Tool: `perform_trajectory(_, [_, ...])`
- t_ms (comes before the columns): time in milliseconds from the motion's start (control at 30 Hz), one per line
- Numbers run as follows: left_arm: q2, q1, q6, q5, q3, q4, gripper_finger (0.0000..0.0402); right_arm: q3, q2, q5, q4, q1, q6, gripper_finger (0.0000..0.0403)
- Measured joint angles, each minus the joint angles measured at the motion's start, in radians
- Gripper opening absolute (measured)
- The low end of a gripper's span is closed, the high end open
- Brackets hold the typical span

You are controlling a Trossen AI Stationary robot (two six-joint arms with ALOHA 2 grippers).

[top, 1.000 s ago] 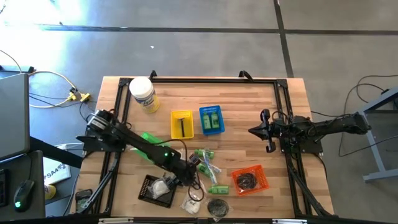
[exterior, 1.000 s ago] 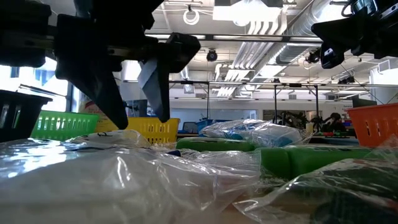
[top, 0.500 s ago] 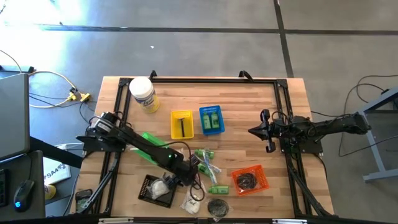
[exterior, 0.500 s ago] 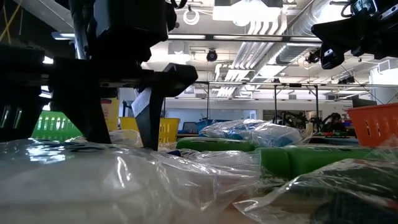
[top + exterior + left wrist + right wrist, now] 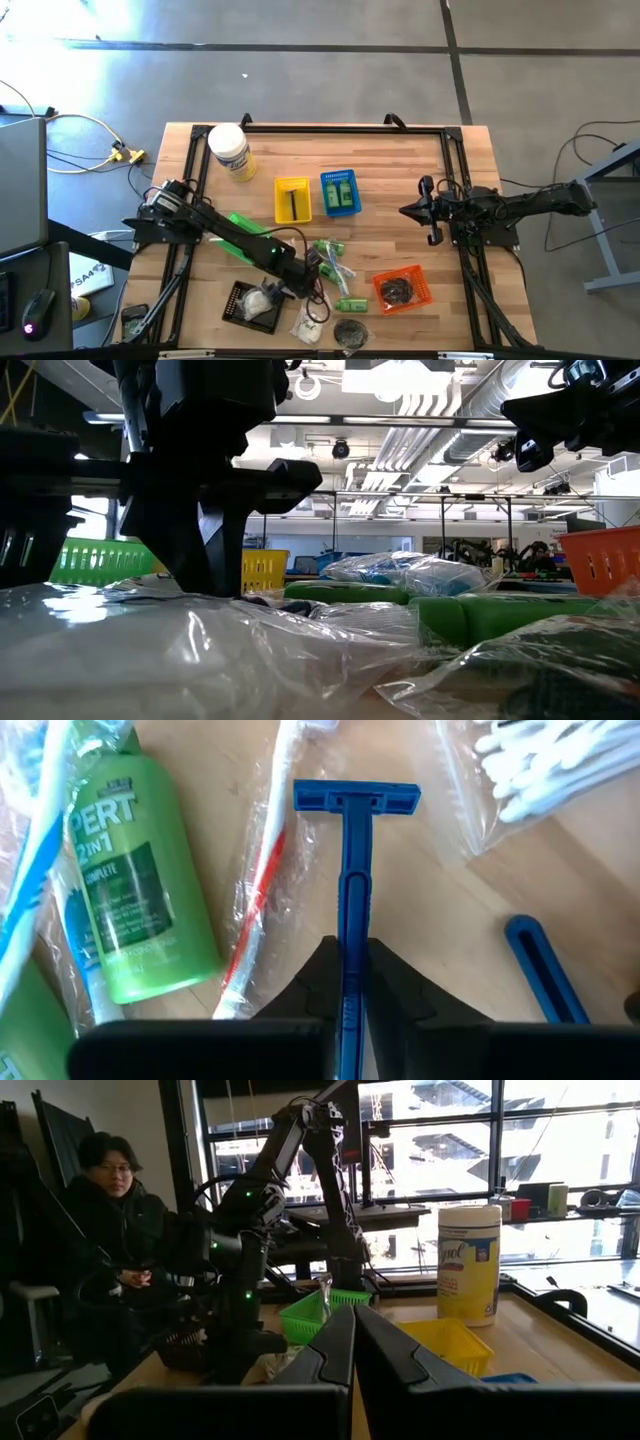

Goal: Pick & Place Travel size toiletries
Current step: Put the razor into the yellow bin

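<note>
Blue plastic razor lies flat on the wooden tabletop, head away from the wrist camera, handle running back between the fingers of the left gripper, which are closed on the handle around its middle; beside it lie a wrapped toothbrush, a green bottle, a clear packet of cotton swabs and a second blue piece; seen from above, the left gripper sits in the toiletry cluster near the front edge, between the black tray and the orange basket; the razor looks light, stiff and smooth, so it could pivot in a narrow pinch; a hold near mid-handle, clear of the blade head, seems safest; the right gripper waits at the tabletop's right side, fingers pressed together, empty.
</note>
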Motion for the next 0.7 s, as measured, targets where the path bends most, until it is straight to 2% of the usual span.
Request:
perform_trajectory(167, [0.0,0.0,0.0,0.0,0.002,0.007,0.0025,0.0,0.0,0.0,-0.007,0.0,0.0,0.0002])
perform_trajectory(233, [-0.007,-0.001,0.0,-0.001,0.023,-0.041,0.0031,0.0,0.0,0.0,-0.014,0.0,-0.001,0.0002])
perform_trajectory(533, [-0.076,-0.008,-0.041,0.001,0.263,-0.369,0.0026,0.0,0.0,0.0,-0.026,0.0,-0.005,0.0002])
perform_trajectory(700, [-0.179,0.062,-0.143,0.002,0.309,-0.392,0.0025,0.0,0.0,-0.005,-0.035,0.0,-0.005,0.0002])
